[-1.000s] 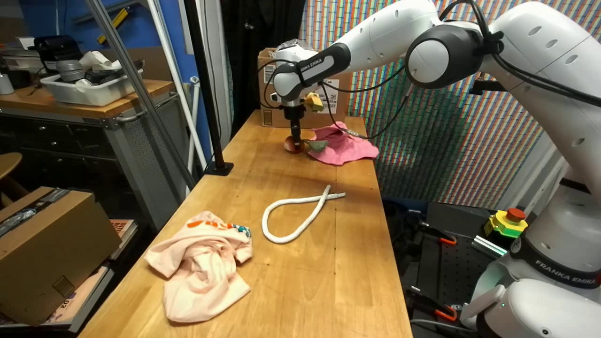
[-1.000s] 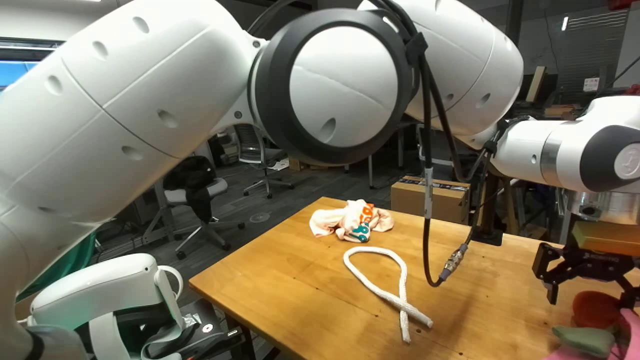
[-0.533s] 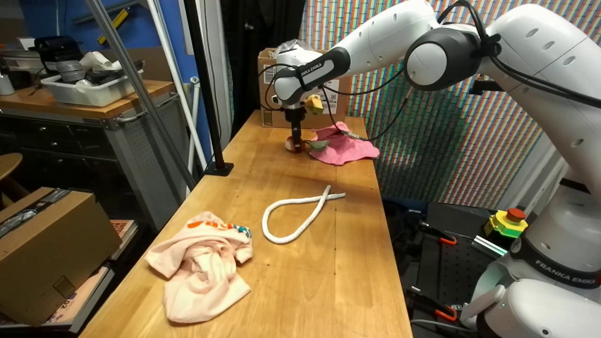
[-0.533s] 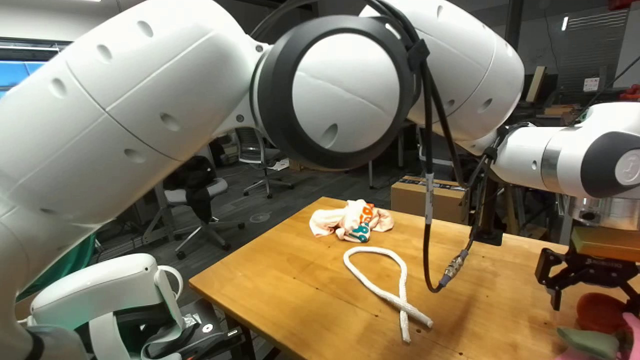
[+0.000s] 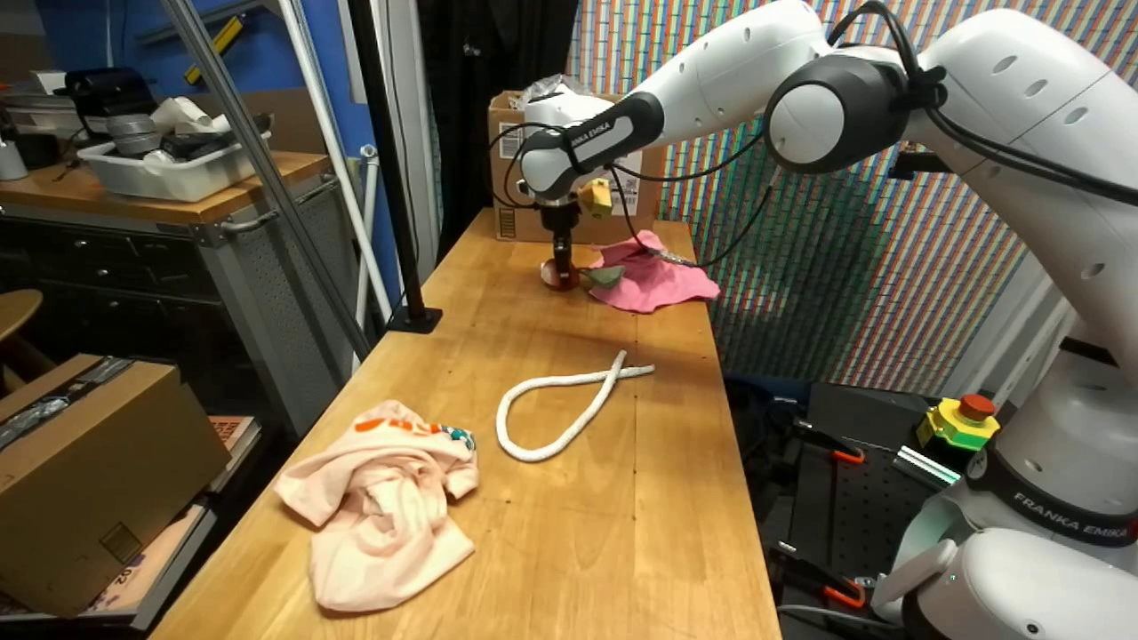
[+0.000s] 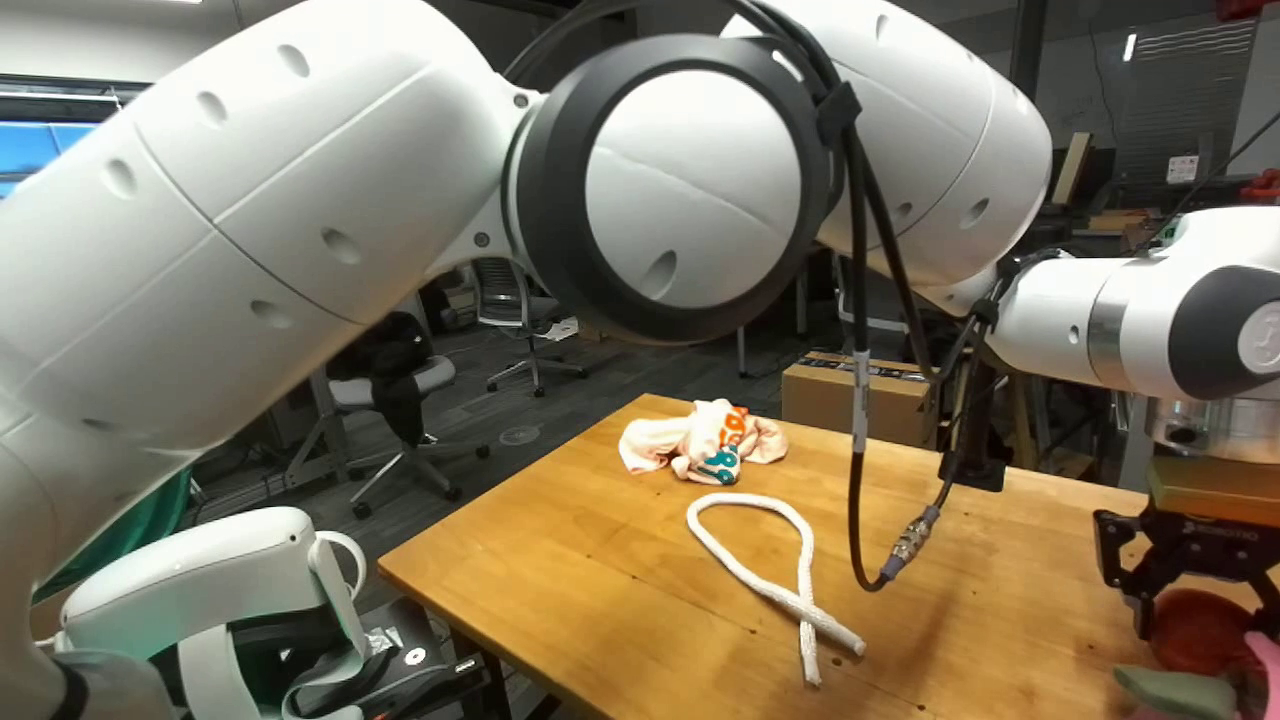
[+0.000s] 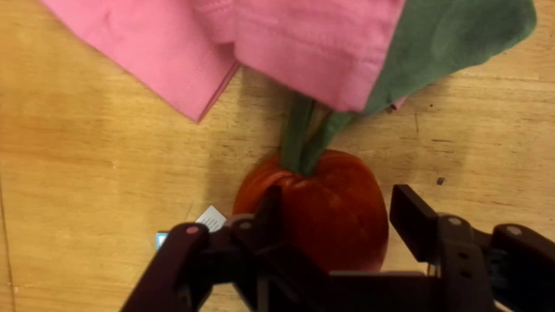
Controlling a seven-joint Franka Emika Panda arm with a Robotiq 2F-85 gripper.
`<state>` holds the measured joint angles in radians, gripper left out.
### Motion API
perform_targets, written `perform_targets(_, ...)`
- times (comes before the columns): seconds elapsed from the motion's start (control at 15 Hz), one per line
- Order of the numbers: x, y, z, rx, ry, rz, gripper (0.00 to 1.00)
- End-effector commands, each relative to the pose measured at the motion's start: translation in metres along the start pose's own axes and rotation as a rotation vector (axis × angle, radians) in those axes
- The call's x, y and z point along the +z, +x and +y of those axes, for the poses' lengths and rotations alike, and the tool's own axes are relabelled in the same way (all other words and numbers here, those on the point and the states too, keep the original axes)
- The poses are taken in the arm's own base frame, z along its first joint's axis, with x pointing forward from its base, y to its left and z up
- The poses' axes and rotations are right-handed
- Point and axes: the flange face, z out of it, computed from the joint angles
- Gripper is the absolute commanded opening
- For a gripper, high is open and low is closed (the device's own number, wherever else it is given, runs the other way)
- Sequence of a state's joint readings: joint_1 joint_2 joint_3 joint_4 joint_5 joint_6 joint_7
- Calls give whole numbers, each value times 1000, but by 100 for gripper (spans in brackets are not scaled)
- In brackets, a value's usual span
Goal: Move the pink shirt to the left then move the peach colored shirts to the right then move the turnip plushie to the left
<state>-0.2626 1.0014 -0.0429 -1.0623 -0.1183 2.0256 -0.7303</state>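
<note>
The turnip plushie (image 7: 329,186), red-orange with green stalks and a leaf, lies on the table in the wrist view. It also shows in both exterior views (image 5: 548,276) (image 6: 1195,640). My gripper (image 7: 338,208) is down around it with its jaws apart. Bare wood shows between the right finger (image 7: 412,225) and the plushie. The left finger overlaps the plushie's near side; whether it touches, I cannot tell. The pink shirt (image 5: 656,283) lies beside the plushie, its corner over the leaf stalk. At the table's opposite end is the crumpled peach colored shirt (image 5: 391,511).
A white rope loop (image 5: 517,451) lies mid-table between the shirts. A cardboard box (image 5: 640,164) stands at the table end behind the gripper. A black post (image 5: 414,317) is fixed at the table's edge. A cable (image 6: 857,500) hangs below the arm.
My gripper has come lower over the plushie and its jaws have drawn partly together. The plushie, its leaf and the pink shirt have shifted very slightly.
</note>
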Motion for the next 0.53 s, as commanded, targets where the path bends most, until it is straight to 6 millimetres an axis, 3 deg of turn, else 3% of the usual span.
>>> perform_targets(0.0, 5, 4, 6, 25, -35, -5, 38)
perform_targets(0.27, 4, 3, 8, 45, -38, -6, 8)
perform_targets(0.4, 4, 3, 8, 57, -35, -4, 3)
perform_targets(0.47, 3, 3, 8, 62, -33, -3, 5)
